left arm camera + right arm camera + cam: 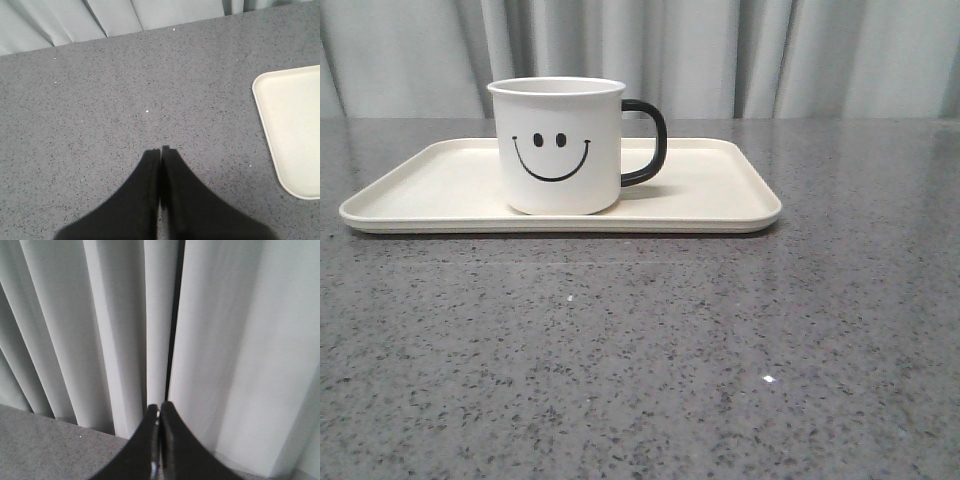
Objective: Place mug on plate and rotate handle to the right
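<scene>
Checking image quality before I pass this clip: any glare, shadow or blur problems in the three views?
Front view: sharp and evenly lit, mug casting a faint shadow on the plate. Left wrist view: left gripper soft and dark. Right wrist view: right gripper blurred against the curtain.

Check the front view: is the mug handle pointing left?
No, the handle sticks out to the right of the mug, which stands upright on the plate.

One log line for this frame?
mug upright on plate | handle right | left gripper shut, empty | right gripper shut, empty
</scene>
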